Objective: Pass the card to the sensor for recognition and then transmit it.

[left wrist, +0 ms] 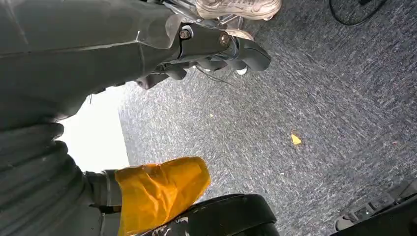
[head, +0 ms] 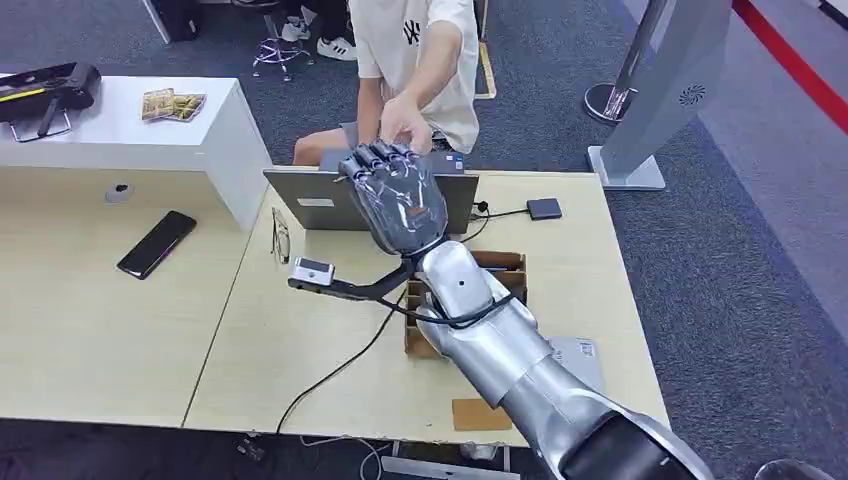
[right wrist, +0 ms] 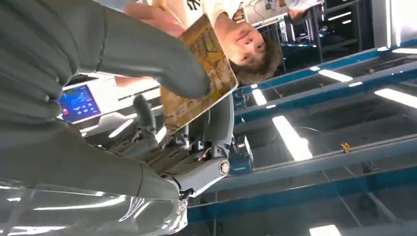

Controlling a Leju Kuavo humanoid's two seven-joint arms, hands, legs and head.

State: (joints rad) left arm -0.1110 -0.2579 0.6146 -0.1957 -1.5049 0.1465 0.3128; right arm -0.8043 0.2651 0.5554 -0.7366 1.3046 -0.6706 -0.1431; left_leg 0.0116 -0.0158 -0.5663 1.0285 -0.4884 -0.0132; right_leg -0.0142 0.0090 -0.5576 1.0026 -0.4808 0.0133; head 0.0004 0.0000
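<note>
My right hand (head: 398, 200) is raised over the bench (head: 300, 330), its fingers (right wrist: 147, 54) clamped on the card (right wrist: 199, 73), which a person's hand (head: 404, 125) meets at the far edge. My left hand (left wrist: 211, 46) hangs open, holding nothing. Risk: release before their grip is firm drops the card; card print unreadable, shirt logo looks like "NY".

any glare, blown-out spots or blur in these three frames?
Head view: even light, sharp; soft highlights on the silver right arm. Left wrist view: a white patch is blown out, and the carpet looks streaky. Right wrist view: backlit by bright ceiling light strips, glare low on the arm cover; the card's print is unreadable, blurred.
</note>
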